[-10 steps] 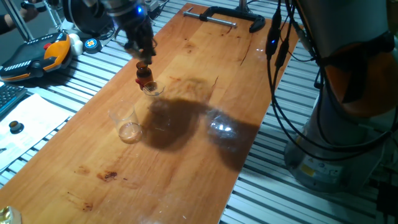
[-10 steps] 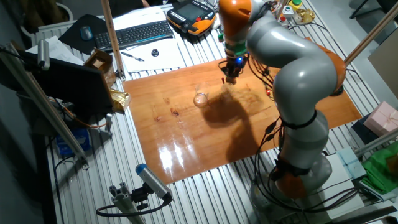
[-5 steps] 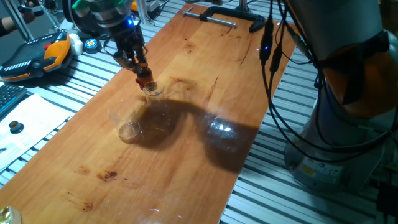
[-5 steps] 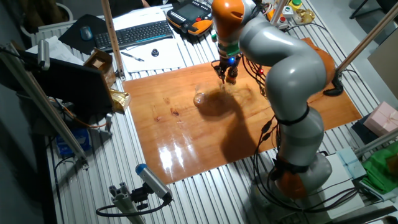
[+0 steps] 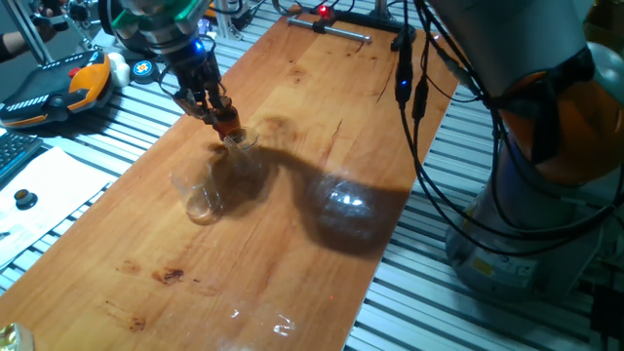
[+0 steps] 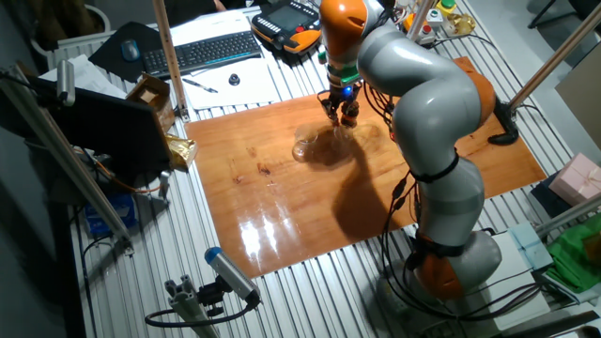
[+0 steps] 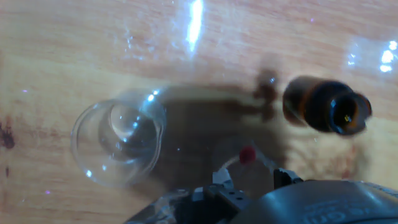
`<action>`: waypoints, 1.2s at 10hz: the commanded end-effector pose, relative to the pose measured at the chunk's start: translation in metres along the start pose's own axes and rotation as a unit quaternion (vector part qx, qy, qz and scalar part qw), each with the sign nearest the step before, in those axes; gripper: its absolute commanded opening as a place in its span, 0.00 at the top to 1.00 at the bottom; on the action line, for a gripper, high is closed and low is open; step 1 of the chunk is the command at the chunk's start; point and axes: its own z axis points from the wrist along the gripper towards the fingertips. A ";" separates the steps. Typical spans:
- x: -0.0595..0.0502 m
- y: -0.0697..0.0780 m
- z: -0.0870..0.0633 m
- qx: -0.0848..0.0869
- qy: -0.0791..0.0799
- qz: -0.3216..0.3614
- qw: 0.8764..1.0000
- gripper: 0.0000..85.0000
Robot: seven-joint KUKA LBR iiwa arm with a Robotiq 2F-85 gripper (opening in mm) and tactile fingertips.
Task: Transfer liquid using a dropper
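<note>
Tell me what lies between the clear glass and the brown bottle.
Shadowed tabletop, a small red object and a faint second clear cup separate the clear glass and brown bottle in the hand view.

No text, label, brand, number or sign can be read in any of the three views. The keyboard point(image 6: 205, 52) at 11 o'clock of the table point(image 6: 282, 225) has keys too small to read, and the orange pendant point(image 5: 58, 86) shows no readable marking.
</note>
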 end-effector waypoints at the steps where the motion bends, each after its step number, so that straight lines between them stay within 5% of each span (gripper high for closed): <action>1: -0.002 -0.001 0.002 -0.001 0.001 -0.002 1.000 0.50; 4: -0.008 0.001 0.017 0.015 -0.003 -0.011 1.000 0.50; 12: -0.013 -0.002 0.037 0.015 0.001 -0.024 1.000 0.51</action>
